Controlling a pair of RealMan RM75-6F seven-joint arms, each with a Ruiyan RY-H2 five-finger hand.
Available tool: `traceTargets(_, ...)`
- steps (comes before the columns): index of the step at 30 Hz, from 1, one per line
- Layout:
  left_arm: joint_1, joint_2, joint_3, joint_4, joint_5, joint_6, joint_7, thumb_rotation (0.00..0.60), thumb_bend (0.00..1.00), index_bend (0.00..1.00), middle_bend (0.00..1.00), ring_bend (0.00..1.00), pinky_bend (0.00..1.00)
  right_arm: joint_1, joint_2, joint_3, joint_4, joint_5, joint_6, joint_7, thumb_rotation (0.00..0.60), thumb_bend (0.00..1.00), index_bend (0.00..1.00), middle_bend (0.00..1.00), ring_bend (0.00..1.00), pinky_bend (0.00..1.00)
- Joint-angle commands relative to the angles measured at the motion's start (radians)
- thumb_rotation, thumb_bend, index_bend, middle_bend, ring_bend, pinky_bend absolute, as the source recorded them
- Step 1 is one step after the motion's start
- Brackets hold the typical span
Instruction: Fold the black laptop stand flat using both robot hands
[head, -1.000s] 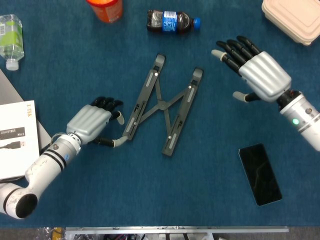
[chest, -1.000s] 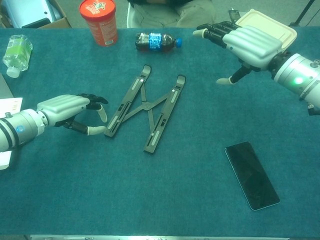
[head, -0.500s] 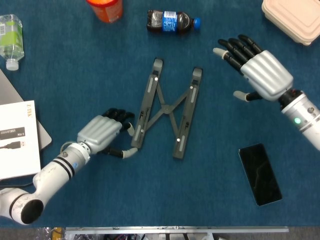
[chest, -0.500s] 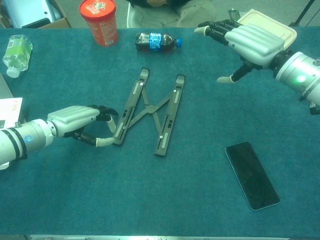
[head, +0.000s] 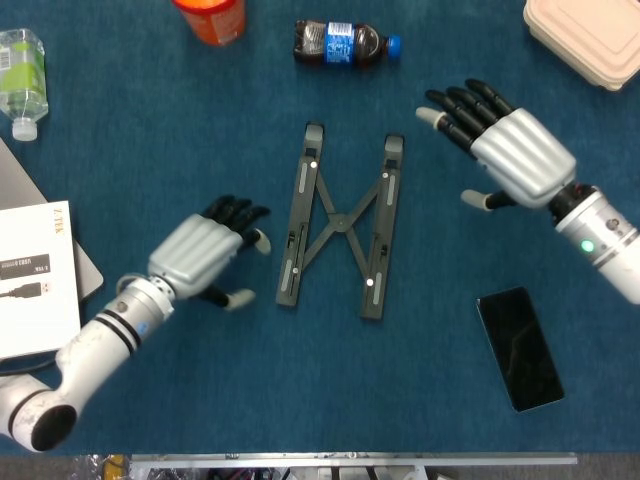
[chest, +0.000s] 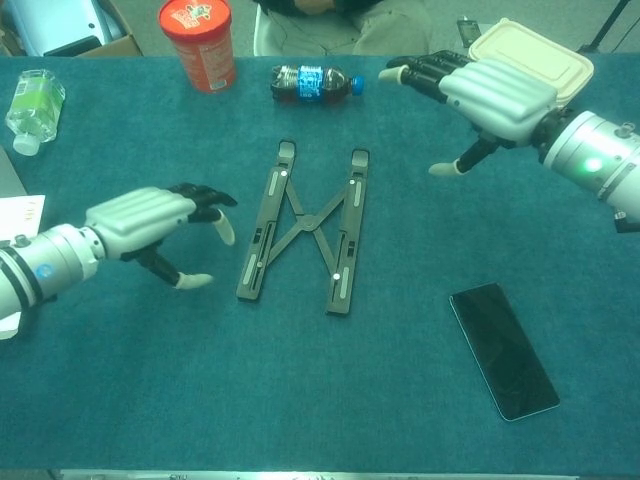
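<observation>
Blue tabletop, frame centre: the laptop stand (head: 340, 222) lies with its two rails now nearly parallel, about as wide as a moment ago. My left hand (head: 200, 257), fingers spread and holding nothing, has drawn back just left of it. My right hand (head: 510, 152) hovers spread at upper right. Final closing squeeze remains.

Lab-like tabletop: blue cloth table (head: 200, 400), cardboard box (chest: 60, 25) behind
</observation>
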Motion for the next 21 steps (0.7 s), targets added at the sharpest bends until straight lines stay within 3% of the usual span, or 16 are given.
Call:
traceTargets(1,0.009,0.003,0.014,0.081,0.058,0.025,-0.006,0.600,0.25,0.25,0.08,0.00,0.00,0.008,-0.010,-0.006,-0.005,-0.009,-0.009,-0.018,0.600,0.13,0.00,0.00,0.00,0.00)
traceTargets(7,0.016,-0.042,0.023,0.183,0.132,0.057,-0.050,0.600,0.25,0.13,0.07,0.00,0.00,0.016,-0.037,-0.019,-0.003,-0.029,-0.016,-0.047,0.600,0.13,0.00,0.00,0.00,0.00)
traceTargets(11,0.015,-0.067,0.015,0.209,0.149,0.067,-0.072,0.600,0.25,0.01,0.01,0.00,0.00,0.020,-0.055,-0.031,0.017,-0.044,-0.018,-0.058,0.600,0.13,0.00,0.00,0.00,0.00)
traceTargets(21,-0.001,-0.116,-0.027,0.219,0.107,0.037,-0.070,0.600,0.25,0.00,0.00,0.00,0.00,0.028,-0.123,-0.047,0.086,-0.064,-0.019,-0.041,0.600,0.12,0.00,0.00,0.00,0.00)
